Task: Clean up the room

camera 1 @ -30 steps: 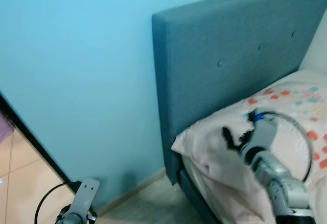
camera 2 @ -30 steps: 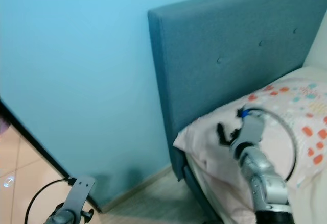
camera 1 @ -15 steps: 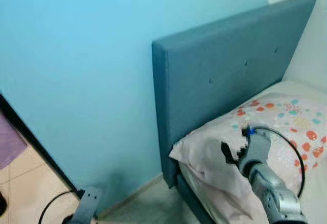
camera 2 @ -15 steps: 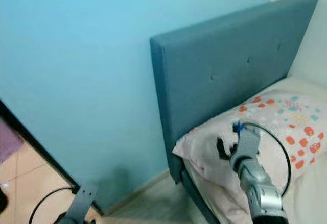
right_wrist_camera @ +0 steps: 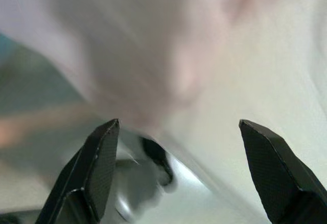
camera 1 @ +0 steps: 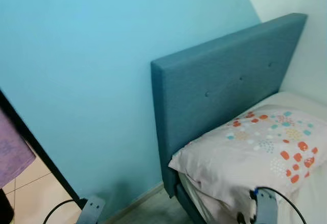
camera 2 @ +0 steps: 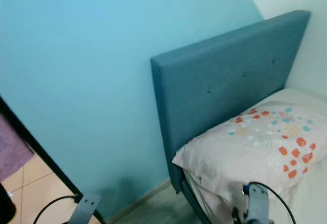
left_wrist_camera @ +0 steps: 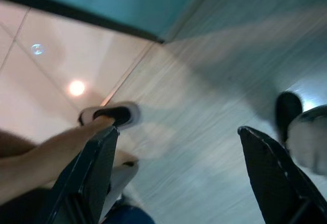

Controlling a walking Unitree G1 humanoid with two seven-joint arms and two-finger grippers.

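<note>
A blue wall (camera 1: 92, 81) backs the bed (camera 1: 306, 198), whose pillow (camera 1: 250, 152) lies at its head against the headboard (camera 1: 219, 86). We hold our left claw (left_wrist_camera: 179, 178) and right claw (right_wrist_camera: 179, 173) wide apart, empty.

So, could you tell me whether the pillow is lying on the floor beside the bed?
No, the pillow lies on the bed, up against the blue headboard.

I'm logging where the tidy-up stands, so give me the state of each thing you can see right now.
pillow: lying at the head of the bed, against the headboard, not held
left gripper: open, empty, above the floor
right gripper: open, empty, near the pillow
</note>
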